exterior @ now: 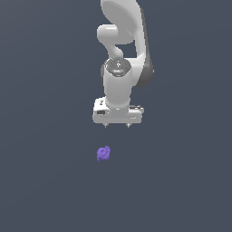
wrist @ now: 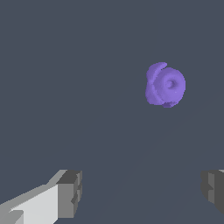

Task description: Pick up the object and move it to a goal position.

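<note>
Claw: the white two-fingered gripper (exterior: 117,125) on the white Panda arm (exterior: 121,54) points straight down, its dark-padded fingers (wrist: 70,192) spread wide apart with nothing between them.
Object: a small purple lumpy blob with swirled ridges (exterior: 103,153) lies on the flat dark grey floor (exterior: 41,181), much smaller than the claw.
Object relative to claw: below the fingertips and off to one side of the gap, towards the exterior view's left; clearly apart, not touching either finger. In the wrist view the blob (wrist: 165,85) sits ahead of the fingers, off the midline between them.
Goal position: no marker visible in either view.
Step in hand: approach, by my reading; the pick has not begun.
Next move calls for: shifting the claw sideways until the blob is centred between the fingers, then lowering around it and closing. The blob's small, uneven shape will likely need careful centring.
</note>
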{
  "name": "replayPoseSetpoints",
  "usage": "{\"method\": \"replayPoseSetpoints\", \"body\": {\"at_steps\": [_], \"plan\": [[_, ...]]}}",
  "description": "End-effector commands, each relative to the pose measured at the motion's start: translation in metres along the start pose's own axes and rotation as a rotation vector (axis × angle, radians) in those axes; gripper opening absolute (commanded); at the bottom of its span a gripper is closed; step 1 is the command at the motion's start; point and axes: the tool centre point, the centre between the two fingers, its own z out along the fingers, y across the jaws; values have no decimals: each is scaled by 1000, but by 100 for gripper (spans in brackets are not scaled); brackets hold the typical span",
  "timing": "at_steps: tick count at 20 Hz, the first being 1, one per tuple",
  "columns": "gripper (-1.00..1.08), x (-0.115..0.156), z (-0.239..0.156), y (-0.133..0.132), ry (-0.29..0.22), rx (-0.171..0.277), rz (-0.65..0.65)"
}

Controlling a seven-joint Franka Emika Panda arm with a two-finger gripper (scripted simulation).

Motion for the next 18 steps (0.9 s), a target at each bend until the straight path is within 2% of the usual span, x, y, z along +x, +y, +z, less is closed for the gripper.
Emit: {"method": "replayPoseSetpoints", "body": {"at_steps": [1,10,18], "plan": [[100,0,0,0,0,0,0],[100,7,-13,-30,29,22,-63],[100,13,-9,-25,26,21,-54]]}}
